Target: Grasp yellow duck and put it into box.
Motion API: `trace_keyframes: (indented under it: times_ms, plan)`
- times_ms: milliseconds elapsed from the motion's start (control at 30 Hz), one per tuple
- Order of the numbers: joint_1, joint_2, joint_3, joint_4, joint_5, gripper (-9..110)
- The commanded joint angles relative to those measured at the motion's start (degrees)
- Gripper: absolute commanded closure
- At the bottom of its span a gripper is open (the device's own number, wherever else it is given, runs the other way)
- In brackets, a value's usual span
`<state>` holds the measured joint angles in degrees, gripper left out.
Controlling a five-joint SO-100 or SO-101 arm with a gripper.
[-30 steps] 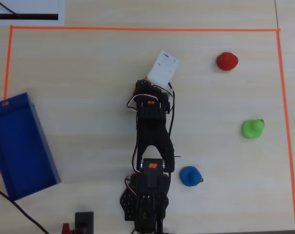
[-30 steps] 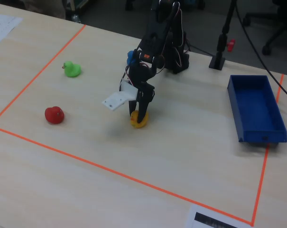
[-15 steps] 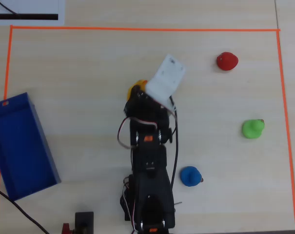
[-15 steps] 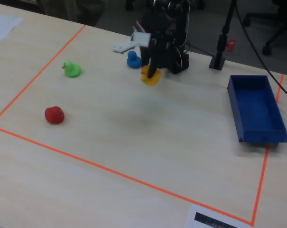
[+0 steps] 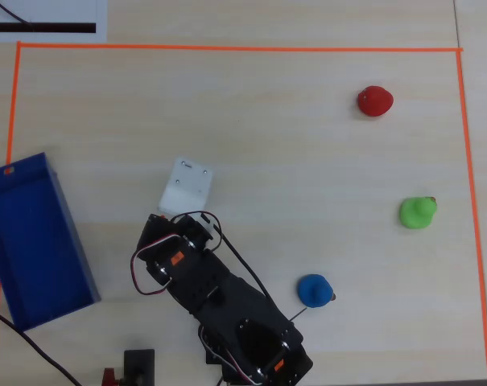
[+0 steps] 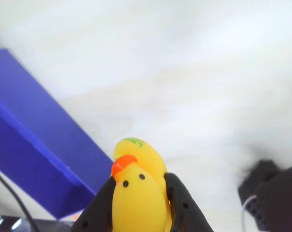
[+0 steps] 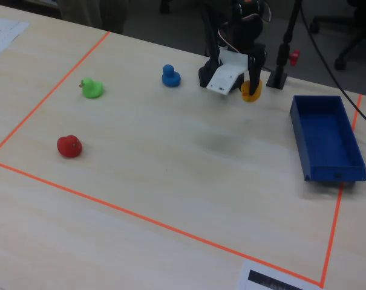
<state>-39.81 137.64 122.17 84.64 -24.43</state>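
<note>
Between end effector [image 6: 138,212] fingers — yellow duck [image 6: 137,193], clamped.

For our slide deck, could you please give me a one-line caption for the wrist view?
Gripper holds the yellow duck between its fingers, with the blue box to the left.

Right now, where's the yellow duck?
In the tool, off the table: the wrist view shows the duck pinched, and the fixed view puts it just left of the box.
</note>
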Motion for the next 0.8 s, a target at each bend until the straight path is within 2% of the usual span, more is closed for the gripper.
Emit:
trace_keyframes:
  times_ms: [0,200,467,633,767]
  plan:
    - [-4.22,-7.56,-10.63,-0.26,2.90,101]
    - [-5.80,-19.60,-25.05,2.81,4.39,101]
    - [-11.43,-35.07,-32.17,1.58,7.56,101]
    - [-14.77,-42.71,-42.28,6.94,8.70,101]
    - [-16.52,-44.30,-50.98,11.07,5.71,101]
